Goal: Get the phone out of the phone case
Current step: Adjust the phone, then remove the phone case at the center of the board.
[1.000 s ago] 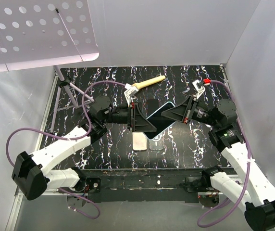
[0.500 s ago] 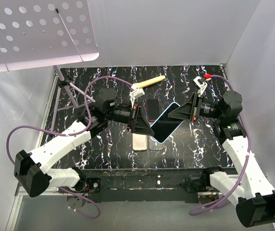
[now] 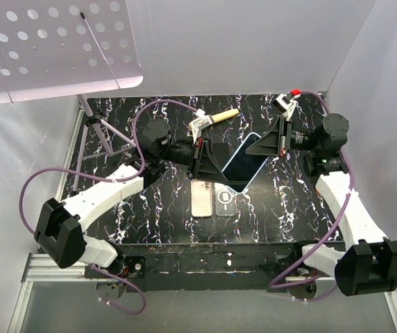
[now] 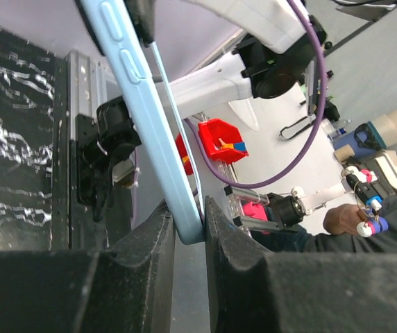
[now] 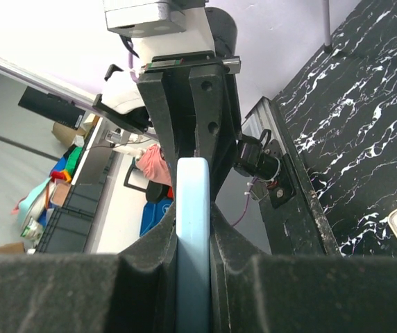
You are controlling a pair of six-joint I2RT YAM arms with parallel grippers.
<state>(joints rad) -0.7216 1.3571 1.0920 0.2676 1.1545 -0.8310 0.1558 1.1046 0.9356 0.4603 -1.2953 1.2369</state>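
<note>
Finding: a phone in a light-blue rectangular case is held clear of the black marbled surface, tilted, just above and behind a transparent ring-marked case lying flat. The dark screen sits inside the blue rim; the phone is not yet out.

Left pincer is clamped on the case's lower left edge. Its wrist view shows both fingers pressed against the blue edge.

Right pincer is closed on the upper right edge, blue edge between the fingers.

A pale flat phone lies just left of the transparent case. A wooden-handled tool lies well behind it.
</note>
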